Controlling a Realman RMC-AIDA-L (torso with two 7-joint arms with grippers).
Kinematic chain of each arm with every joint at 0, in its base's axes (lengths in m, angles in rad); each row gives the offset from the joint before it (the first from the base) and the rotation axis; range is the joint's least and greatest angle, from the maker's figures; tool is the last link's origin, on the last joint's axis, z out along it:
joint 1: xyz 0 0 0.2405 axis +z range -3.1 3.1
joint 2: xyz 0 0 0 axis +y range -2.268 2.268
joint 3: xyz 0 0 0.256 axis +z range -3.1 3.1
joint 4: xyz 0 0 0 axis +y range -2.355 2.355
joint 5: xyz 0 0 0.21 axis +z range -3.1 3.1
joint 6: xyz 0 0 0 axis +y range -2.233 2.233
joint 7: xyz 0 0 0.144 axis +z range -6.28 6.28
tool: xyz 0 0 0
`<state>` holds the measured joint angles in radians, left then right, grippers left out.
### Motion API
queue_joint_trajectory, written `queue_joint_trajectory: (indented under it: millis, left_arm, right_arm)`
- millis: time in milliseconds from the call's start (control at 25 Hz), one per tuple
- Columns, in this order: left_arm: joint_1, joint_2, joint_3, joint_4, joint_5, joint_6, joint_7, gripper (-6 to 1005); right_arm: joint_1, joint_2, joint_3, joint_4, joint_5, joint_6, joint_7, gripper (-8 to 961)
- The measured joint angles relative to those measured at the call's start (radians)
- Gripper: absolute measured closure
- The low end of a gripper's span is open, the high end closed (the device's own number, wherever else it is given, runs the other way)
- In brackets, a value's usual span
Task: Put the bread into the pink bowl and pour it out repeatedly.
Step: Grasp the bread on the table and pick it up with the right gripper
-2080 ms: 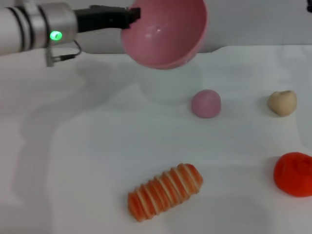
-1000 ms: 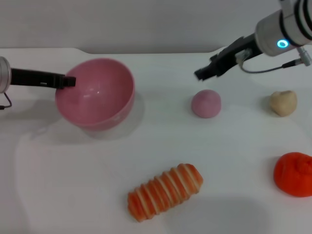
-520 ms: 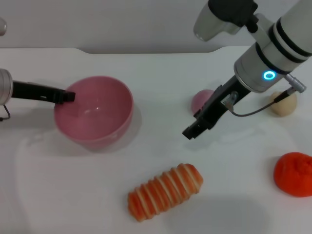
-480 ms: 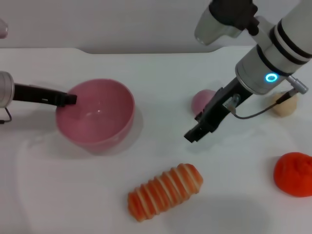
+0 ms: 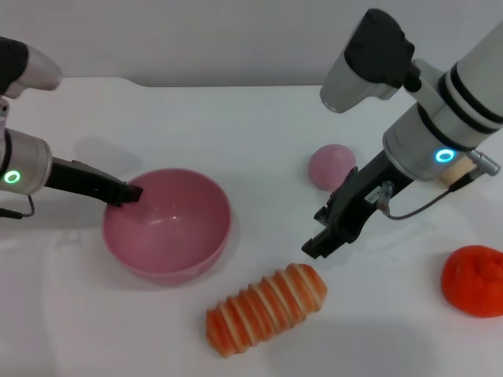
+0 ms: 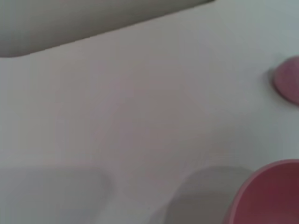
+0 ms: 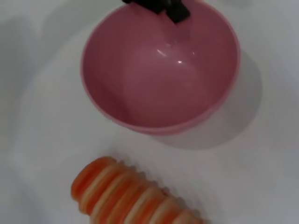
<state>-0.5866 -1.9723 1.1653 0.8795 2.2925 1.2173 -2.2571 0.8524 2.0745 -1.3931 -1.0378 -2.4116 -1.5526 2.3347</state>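
**Left gripper clamps the bowl rim; right gripper hangs above the bread**

Gripping the far-left rim of the pink bowl [image 5: 167,226], the left gripper [image 5: 130,192] has its dark fingers closed over the edge, one tip inside the bowl; the right wrist view shows the same black fingertips [image 7: 159,7] hooked over the rim. Its arm reaches in from the left side of the head view.

On the white table [image 5: 236,126] the largest object is the pink bowl, sitting upright at the left-centre with its opening up and nothing inside its glossy interior. The left wrist view catches only an edge of it.

The right gripper [image 5: 324,242] is on the other side, pointing down and toward the bowl, poised above the table just beyond the right end of the bread [image 5: 266,308]. It is not touching the bread. Its fingers are parted.

The bread lies on the table in front of the bowl, near it but apart, slanted with its striped orange-and-cream side up. The right wrist view shows bread and bowl separated by bare table.

A red-orange lump [image 5: 473,280] sits at the far right edge. A small pink ball [image 5: 331,166] rests behind the right gripper, well apart from the bowl. A tan lump is mostly hidden behind the right arm.
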Motion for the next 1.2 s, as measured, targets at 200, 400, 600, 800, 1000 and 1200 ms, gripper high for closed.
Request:
queue_joint_trajectory:
  millis: [200, 400, 600, 800, 1000, 1200]
  left_arm:
    - [0.001, -0.033, -0.004, 0.061, 0.079, -0.002, -0.005, 951]
    - [0.004, -0.034, -0.009, 0.084, 0.084, 0.002, -0.035, 951]
    - [0.002, -0.024, -0.01, 0.109, 0.085, 0.024, -0.075, 951]
    - [0.013, -0.023, -0.011, 0.159, 0.087, 0.051, -0.093, 951]
    - [0.024, -0.023, -0.011, 0.19, 0.092, 0.072, -0.102, 951]
    - [0.025, -0.025, -0.011, 0.207, 0.095, 0.1, -0.104, 951]
  right_arm:
    - [-0.015, 0.001, -0.036, 0.009, 0.021, 0.004, -0.002, 349]
    - [-0.021, 0.002, -0.069, 0.046, 0.069, 0.01, -0.014, 350]
    - [-0.024, 0.002, -0.112, 0.053, 0.085, 0.03, -0.016, 350]
    - [-0.025, 0.003, -0.137, 0.06, 0.096, 0.059, -0.016, 350]
    - [-0.026, 0.005, -0.182, 0.08, 0.097, 0.117, -0.017, 349]
    - [-0.026, 0.007, -0.258, 0.101, 0.12, 0.187, -0.011, 350]
